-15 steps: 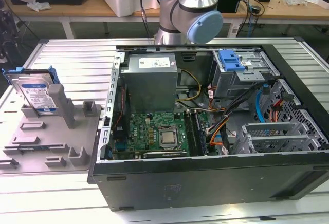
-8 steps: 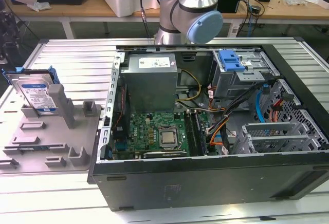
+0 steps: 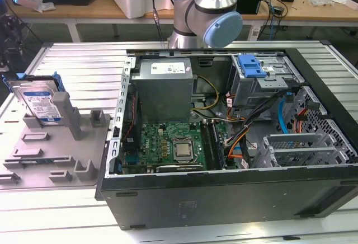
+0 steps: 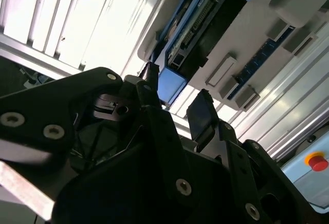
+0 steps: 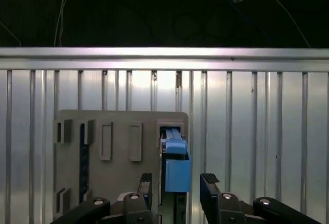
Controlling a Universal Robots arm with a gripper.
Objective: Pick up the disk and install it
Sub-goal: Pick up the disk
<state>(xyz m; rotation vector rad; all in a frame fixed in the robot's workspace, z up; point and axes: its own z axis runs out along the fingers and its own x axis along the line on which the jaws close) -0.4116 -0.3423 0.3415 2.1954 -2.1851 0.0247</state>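
A slatted aluminium table (image 3: 72,59) stands before a wooden workbench (image 3: 84,10) strewn with cables (image 3: 152,3).

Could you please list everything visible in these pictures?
disk: one, silver with blue carrier, standing in the fixture at the exterior view's left
fixture: one, grey, on the table beside the computer case
computer case: one, black, open, lying on the table
drive cage: one, grey with blue latch, inside the case
motherboard: one, green, inside the case
table: one, silver, slatted
arm: one, silver and pale blue, behind the case
claw: one, black, open, framing the disk's blue end in the first wrist view
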